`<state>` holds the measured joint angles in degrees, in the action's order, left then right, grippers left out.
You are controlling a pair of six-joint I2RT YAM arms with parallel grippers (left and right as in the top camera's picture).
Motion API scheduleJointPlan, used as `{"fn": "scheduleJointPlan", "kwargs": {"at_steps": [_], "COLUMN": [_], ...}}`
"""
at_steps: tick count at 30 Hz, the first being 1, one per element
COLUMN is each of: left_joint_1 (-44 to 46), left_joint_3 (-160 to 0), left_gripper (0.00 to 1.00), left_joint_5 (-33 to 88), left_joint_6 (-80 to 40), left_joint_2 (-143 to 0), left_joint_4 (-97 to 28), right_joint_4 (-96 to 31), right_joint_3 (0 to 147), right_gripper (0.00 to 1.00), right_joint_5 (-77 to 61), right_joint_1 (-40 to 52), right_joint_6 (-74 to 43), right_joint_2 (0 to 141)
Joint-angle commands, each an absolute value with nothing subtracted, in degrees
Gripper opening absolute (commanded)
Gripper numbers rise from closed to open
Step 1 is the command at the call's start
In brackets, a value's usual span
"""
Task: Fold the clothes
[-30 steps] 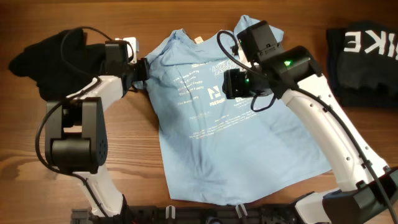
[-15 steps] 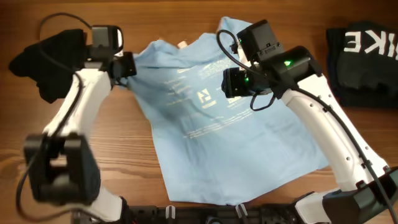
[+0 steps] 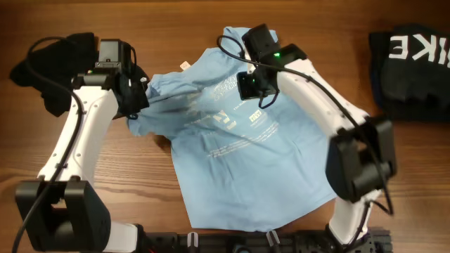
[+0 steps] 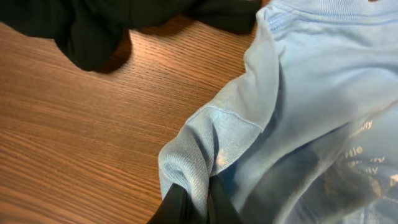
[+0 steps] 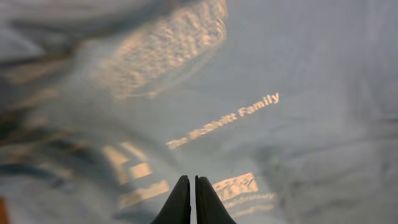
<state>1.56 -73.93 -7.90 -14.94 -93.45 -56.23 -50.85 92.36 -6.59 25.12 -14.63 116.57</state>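
The clothes, a light blue shirt (image 3: 239, 169) with white print, lie rumpled in the middle of the wooden table (image 3: 105, 190). My left gripper (image 3: 143, 107) is at the shirt's left sleeve. In the left wrist view its fingers (image 4: 177, 208) are shut on a bunched fold of blue cloth (image 4: 205, 155), lifted off the wood. My right gripper (image 3: 242, 91) hovers over the printed chest. The right wrist view shows its gripper (image 5: 189, 199) with the jaws pressed together, nothing visible between them, above the blurred white lettering on the shirt (image 5: 298, 74).
A black garment (image 3: 56, 63) is heaped at the table's back left, just beyond the left arm; the left wrist view also shows this black garment (image 4: 124, 25). Another black garment with white letters (image 3: 415, 63) lies at the back right.
The left gripper closed on the sleeve and drew it left. The right arm swung left over the chest and its jaws shut. The shirt's upper part shifted and bunched.
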Motion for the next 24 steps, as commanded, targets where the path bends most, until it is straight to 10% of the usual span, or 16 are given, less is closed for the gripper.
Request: {"fn": "scheduleJointPlan", "kwargs": {"at_steps": [1,24], "left_joint_1": [-0.8,-11.1], "left_joint_3": [-74.3,-74.3], "left_gripper": [0.04,0.04], "left_joint_5": [-8.6,-8.4], "left_joint_6": [-18.5,-18.5], "left_joint_2": [-92.9,-92.9], "left_joint_4": [-56.5,-53.2], "right_joint_4": [-50.1,-60.8], "right_joint_3": [92.3,87.0], "right_gripper": [0.04,0.04], "right_joint_5": [-7.7,-7.2], "right_joint_1": [22.3,14.6], "right_joint_6": [-13.5,-11.4], "right_joint_2": [119.2,123.3]}}
